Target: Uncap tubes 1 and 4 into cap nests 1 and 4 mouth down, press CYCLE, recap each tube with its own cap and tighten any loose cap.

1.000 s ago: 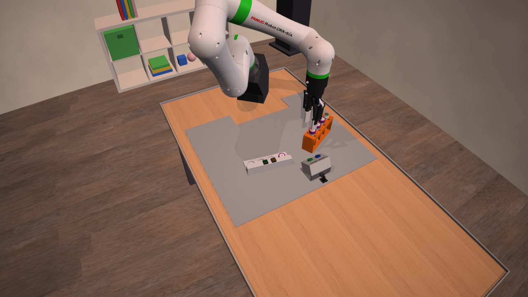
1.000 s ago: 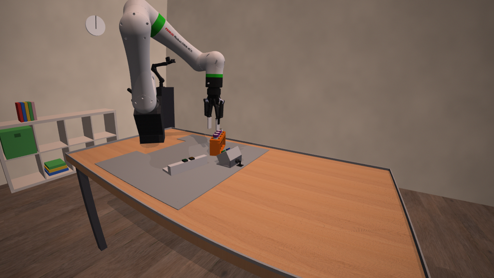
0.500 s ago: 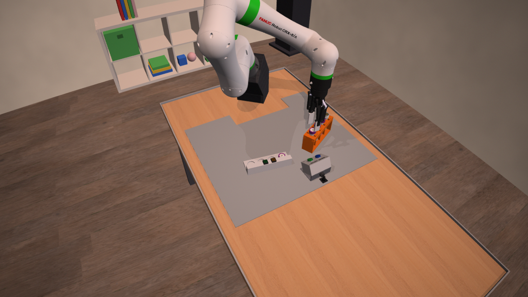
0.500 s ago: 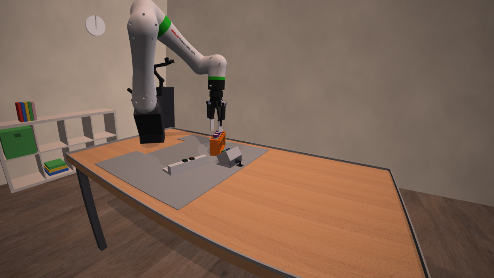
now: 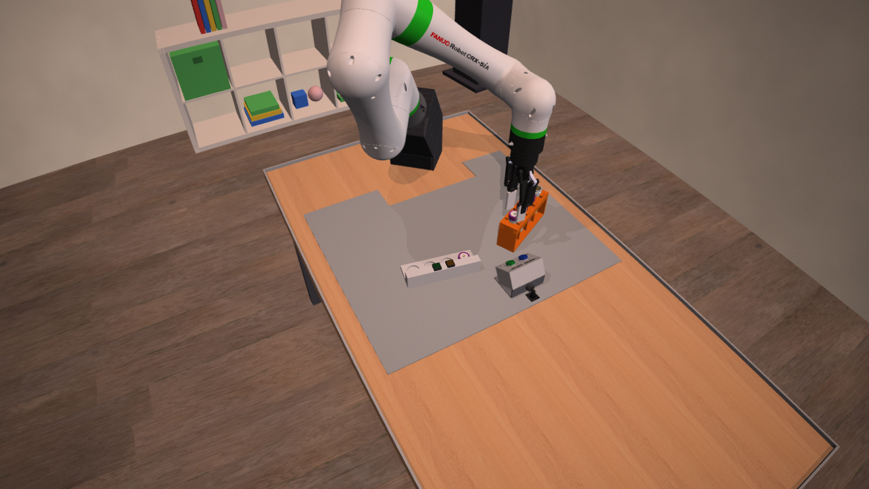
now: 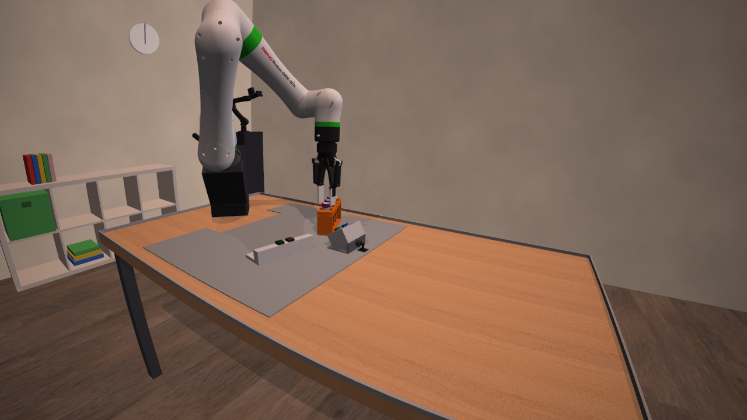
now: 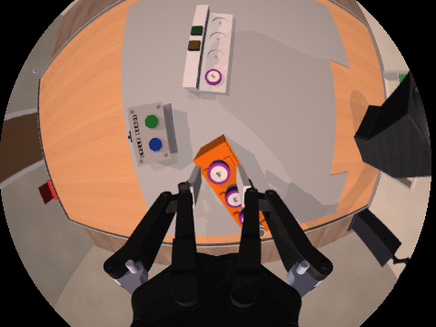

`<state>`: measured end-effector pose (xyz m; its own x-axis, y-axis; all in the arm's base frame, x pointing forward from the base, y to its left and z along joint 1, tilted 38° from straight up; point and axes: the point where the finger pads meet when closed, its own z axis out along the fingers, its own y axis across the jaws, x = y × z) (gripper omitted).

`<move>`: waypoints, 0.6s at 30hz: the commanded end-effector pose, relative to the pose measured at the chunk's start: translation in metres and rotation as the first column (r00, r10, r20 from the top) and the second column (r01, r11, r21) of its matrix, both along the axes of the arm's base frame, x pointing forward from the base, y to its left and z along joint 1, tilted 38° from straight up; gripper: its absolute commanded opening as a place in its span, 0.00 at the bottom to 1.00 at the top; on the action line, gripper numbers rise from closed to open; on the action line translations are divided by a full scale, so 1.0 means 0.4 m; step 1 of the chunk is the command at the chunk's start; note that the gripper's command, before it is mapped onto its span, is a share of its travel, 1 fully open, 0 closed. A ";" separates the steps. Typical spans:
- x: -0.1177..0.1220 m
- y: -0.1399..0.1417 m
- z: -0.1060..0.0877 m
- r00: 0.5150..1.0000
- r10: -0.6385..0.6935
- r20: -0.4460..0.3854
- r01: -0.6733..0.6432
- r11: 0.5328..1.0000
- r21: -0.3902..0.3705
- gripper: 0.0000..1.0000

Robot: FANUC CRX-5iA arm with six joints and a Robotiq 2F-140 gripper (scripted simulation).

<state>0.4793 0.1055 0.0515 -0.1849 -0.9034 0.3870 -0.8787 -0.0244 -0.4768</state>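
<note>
From above, we see our gripper [image 5: 521,195] partly open and empty, fingers straddling the orange tube block [image 5: 522,226]; one purple cap [image 5: 464,256] lies in the tray [image 5: 419,276] beside it. From the side, the fingertips reach the block's capped tubes. At the wrist, the block sits between our fingers.

The orange decapping station [image 5: 521,226] stands upright on the grey mat, directly below the gripper [image 5: 521,195], whose part-open fingers straddle its row of tubes and hold nothing. Purple caps with white dots [image 7: 218,173] top the tubes still seen; the far end tube shows an uncapped grey mouth [image 5: 538,191]. Ahead of the fingertips lies the white cap tray [image 7: 222,64], one purple-rimmed cap [image 7: 213,76] flat in its nearest nest. Left of it, the grey desk [image 7: 138,138] carries the green key [image 7: 152,122] and the blue key [image 7: 155,143].
</note>
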 end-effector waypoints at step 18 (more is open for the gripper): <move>0.009 -0.009 -0.017 1.000 0.000 0.000 0.000 1.000 0.000 0.35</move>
